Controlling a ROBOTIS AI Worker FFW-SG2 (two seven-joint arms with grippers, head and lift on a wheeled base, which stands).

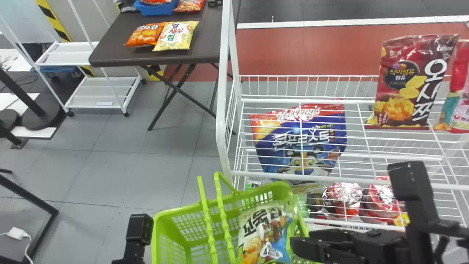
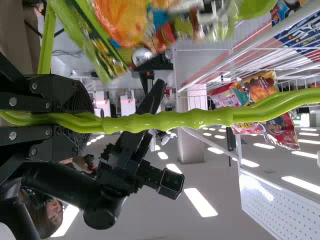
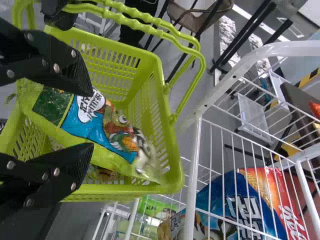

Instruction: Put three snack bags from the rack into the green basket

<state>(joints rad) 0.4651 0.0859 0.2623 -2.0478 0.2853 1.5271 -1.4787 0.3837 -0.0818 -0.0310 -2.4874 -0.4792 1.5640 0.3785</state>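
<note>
In left wrist view, clamped basket handles (image 2: pixel 170 120), ceiling lights (image 2: pixel 200 202)

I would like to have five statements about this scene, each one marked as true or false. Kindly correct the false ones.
1. The left gripper holds the basket's handles. True.
2. The right gripper has its fingers pressed together. False: they are apart.
3. A snack bag is in the green basket. True.
4. The blue bag is on the dark table. False: it is in the rack.
5. A yellow bag lies on the table. True.
</note>
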